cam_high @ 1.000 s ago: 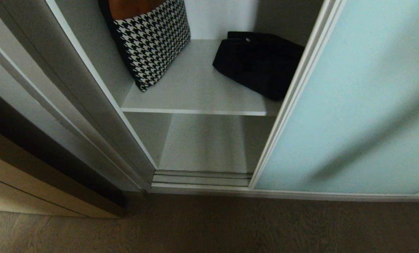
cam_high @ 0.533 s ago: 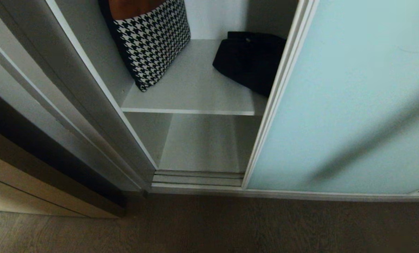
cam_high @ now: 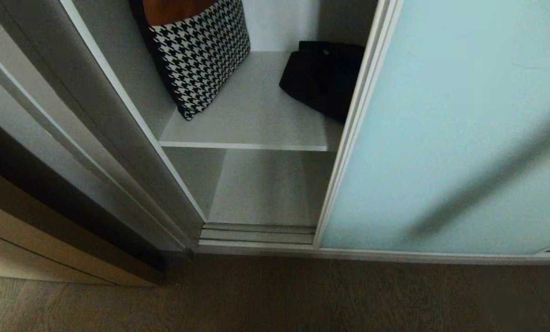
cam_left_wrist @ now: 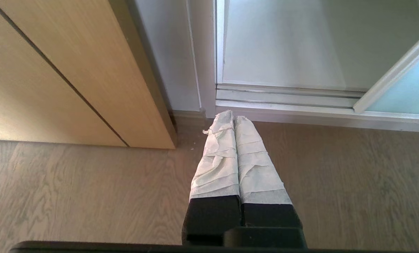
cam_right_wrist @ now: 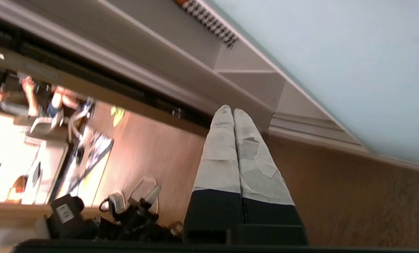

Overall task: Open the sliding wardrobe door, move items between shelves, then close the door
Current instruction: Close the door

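The frosted aqua sliding wardrobe door [cam_high: 445, 129] covers the right part of the opening, its silver edge crossing a black cloth bundle [cam_high: 319, 78]. A houndstooth soft piece [cam_high: 199, 50] leans at the left of the upper grey shelf [cam_high: 256, 124]. The lower shelf [cam_high: 261, 189] is bare. Neither arm shows in the head view. My left gripper [cam_left_wrist: 230, 116] hangs shut over the floor before the track, holding nothing. My right gripper [cam_right_wrist: 229, 110] is shut and holds nothing, well above the floor with the door [cam_right_wrist: 336, 56] beside it.
A tan wooden cabinet front [cam_left_wrist: 72, 70] stands left of the wardrobe. The ribbed floor track [cam_high: 261, 233] runs along the threshold. Black devices and cables [cam_right_wrist: 100, 218] lie on the wood floor in the right wrist view.
The door has slid leftward, covering more of the black bundle and narrowing the opening. The items on the shelf have not moved.
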Controlling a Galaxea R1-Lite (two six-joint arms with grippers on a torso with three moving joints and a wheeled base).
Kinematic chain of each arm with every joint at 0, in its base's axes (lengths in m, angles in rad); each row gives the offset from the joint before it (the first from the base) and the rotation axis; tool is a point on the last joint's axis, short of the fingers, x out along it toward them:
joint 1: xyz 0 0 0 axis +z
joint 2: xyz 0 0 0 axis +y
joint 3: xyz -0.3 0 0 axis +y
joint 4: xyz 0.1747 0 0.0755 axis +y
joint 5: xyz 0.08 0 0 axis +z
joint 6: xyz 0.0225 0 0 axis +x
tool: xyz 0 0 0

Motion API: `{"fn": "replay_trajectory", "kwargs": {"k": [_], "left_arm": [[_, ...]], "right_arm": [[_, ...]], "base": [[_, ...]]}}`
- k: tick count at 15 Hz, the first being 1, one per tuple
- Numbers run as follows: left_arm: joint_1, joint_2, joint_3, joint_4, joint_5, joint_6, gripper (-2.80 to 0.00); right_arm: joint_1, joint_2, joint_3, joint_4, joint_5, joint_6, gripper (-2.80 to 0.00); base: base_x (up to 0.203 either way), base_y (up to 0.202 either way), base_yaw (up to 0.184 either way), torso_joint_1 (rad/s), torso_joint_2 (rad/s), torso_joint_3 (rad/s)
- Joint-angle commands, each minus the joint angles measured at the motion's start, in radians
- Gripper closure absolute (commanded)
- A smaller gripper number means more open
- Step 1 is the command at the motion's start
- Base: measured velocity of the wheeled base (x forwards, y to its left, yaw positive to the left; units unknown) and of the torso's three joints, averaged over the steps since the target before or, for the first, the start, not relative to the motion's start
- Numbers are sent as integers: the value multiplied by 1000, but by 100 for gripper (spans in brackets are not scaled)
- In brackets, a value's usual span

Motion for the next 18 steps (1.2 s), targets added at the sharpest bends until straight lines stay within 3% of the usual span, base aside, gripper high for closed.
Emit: {"fn": "replay_trajectory", "kwargs": {"k": [1, 6, 9, 13, 18], "left_arm": [[0, 1, 0, 0, 0, 0, 0], [0, 1, 0, 0, 0, 0, 0], [0, 1, 0, 0, 0, 0, 0], [0, 1, 0, 0, 0, 0, 0], [0, 1, 0, 0, 0, 0, 0]], "right_arm": [[27, 73, 1, -5, 6, -41, 0], [63, 157, 47, -38, 0, -129, 0], [72, 159, 106, -166, 0, -138, 0], [134, 233, 93, -201, -6, -140, 0], [165, 358, 88, -300, -105, -138, 0]], "base": [[0, 0, 0, 0, 0, 0], [0, 0, 0, 0, 0, 0], [0, 0, 0, 0, 0, 0], [0, 0, 0, 0, 0, 0], [0, 0, 0, 0, 0, 0]]}}
